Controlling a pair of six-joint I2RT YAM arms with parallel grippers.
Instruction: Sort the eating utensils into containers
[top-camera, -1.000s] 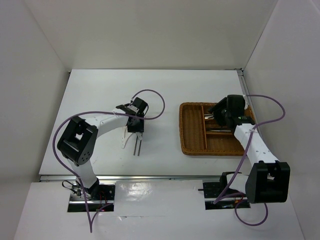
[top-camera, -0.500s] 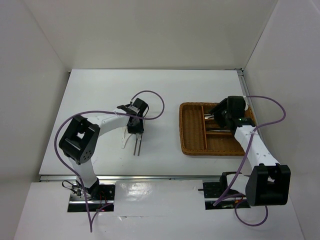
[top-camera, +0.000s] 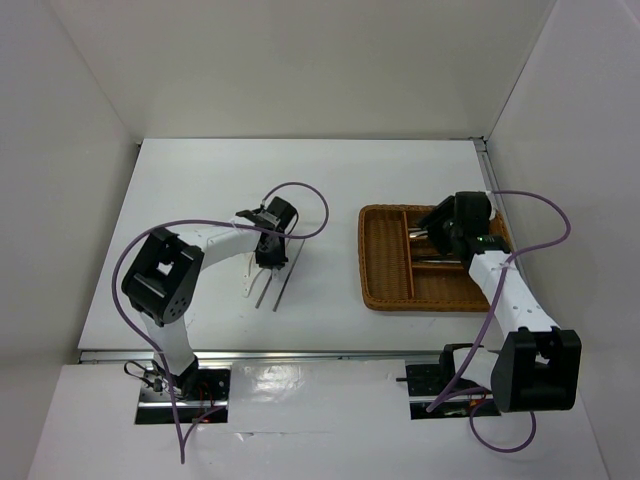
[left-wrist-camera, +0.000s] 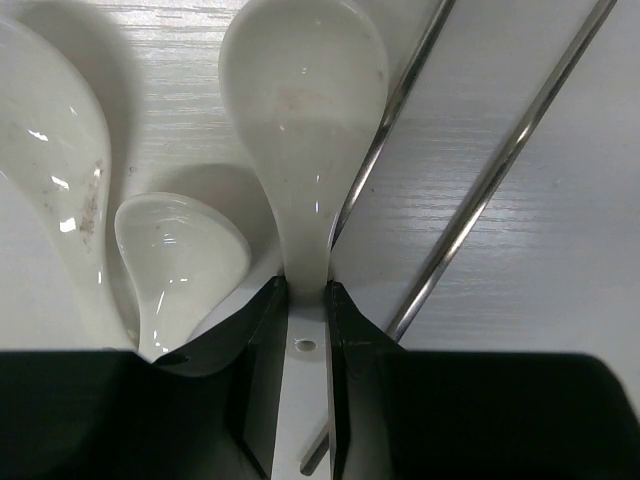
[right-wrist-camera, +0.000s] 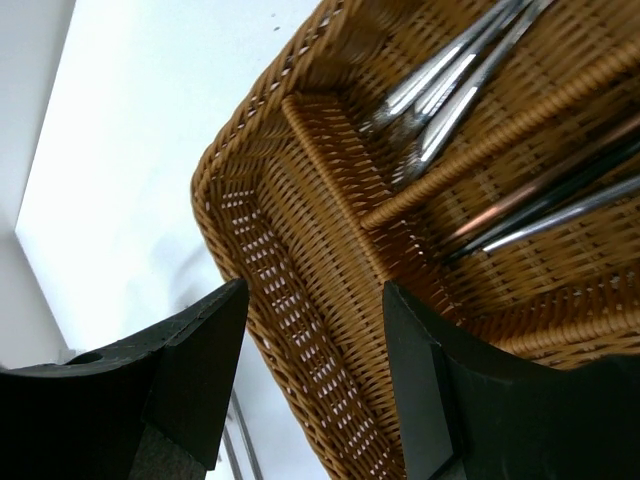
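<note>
My left gripper (left-wrist-camera: 307, 290) is shut on the handle of a white spoon (left-wrist-camera: 305, 120) that lies on the table. Two more white spoon bowls (left-wrist-camera: 180, 250) lie just to its left. Two thin metal chopsticks (left-wrist-camera: 500, 170) lie slanted to its right, one touching the held spoon. In the top view the left gripper (top-camera: 268, 264) is at the table's middle left. My right gripper (right-wrist-camera: 315, 330) is open and empty above the brown wicker tray (right-wrist-camera: 300, 260). Silver forks (right-wrist-camera: 450, 90) lie in one short slot, and dark, silver and reddish sticks (right-wrist-camera: 540, 200) in another. The long slot is bare.
The tray (top-camera: 385, 290) stands at the right, near the side wall. White walls enclose the table on three sides. Purple cables loop over both arms.
The left gripper has shifted slightly, and the chopsticks beside it have swung from nearly straight to slanted. The right arm has barely moved.
</note>
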